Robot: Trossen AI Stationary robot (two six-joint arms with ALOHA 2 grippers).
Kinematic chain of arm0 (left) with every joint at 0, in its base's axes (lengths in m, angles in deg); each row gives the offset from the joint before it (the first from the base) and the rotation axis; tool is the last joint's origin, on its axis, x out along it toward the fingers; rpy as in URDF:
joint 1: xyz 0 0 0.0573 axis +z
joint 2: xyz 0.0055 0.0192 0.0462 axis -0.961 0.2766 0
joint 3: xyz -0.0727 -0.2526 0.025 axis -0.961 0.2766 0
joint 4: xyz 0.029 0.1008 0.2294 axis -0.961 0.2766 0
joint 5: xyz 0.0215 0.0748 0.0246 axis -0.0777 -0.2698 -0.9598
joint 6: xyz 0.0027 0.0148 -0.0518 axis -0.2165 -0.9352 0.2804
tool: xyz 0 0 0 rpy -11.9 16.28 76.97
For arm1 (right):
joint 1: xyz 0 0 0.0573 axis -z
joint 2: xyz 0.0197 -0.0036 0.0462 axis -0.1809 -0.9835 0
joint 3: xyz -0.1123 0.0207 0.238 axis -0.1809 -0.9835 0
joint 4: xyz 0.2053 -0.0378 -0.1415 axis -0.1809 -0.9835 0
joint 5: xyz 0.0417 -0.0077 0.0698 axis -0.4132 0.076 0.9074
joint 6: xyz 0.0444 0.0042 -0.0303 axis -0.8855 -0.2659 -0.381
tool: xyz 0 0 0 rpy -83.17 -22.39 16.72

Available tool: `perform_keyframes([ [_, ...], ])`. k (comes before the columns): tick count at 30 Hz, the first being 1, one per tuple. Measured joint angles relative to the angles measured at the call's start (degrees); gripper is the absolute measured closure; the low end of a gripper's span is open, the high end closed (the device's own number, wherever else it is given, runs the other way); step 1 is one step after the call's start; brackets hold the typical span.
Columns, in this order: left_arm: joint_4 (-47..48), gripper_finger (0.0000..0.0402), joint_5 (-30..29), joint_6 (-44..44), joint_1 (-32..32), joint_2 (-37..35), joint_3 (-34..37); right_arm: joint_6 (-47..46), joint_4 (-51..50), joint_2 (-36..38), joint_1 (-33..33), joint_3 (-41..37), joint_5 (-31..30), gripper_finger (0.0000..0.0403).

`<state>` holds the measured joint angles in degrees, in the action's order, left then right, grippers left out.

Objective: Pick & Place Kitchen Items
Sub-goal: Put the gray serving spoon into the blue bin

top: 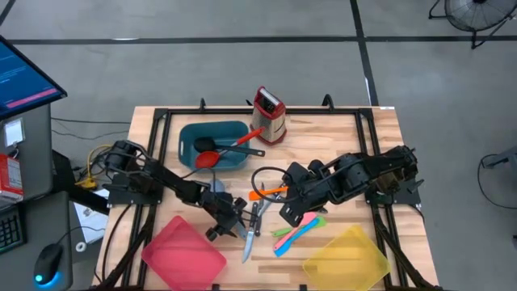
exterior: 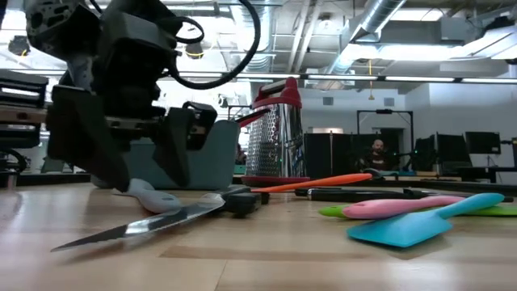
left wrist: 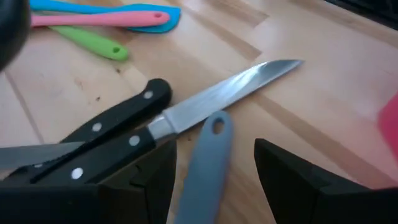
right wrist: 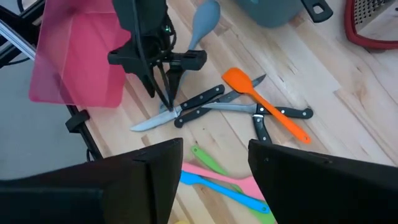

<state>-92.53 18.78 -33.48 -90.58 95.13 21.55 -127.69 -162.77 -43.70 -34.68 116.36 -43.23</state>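
Note:
My left gripper is open and low over the table, near its middle. Its fingers stand on either side of the grey-blue spoon's handle, next to a black-handled steel knife that lies flat across a second knife's handle. In the low view its fingertips reach down to the wood beside the spoon. My right gripper is open and hovers above the table, holding nothing. The orange spatula and the pink, green and blue utensils lie on the wood. The black ladle and red spoon lie in the teal tray.
The teal tray sits at the far side with the steel grater beside it. The red tray is at the near left and the yellow tray at the near right. More knives lie crossed under the orange spatula.

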Motion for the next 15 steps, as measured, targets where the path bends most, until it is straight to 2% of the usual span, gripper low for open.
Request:
perform_keyframes([
  [9,-0.6,0.0207,0.8,0.2,0.6,4.3,-0.2,0.0,0.0,0.0,-0.1,0.0,0.0,0.0212],
  [12,-0.5,0.0232,-0.8,0.2,0.5,4.6,-0.2,0.0,0.0,0.0,-0.1,0.0,0.0,0.0212],
  [15,-0.4,0.0275,-2.5,0.1,0.5,4.6,-0.2,0.1,0.0,0.0,-0.1,0.0,0.0,0.0212],
])
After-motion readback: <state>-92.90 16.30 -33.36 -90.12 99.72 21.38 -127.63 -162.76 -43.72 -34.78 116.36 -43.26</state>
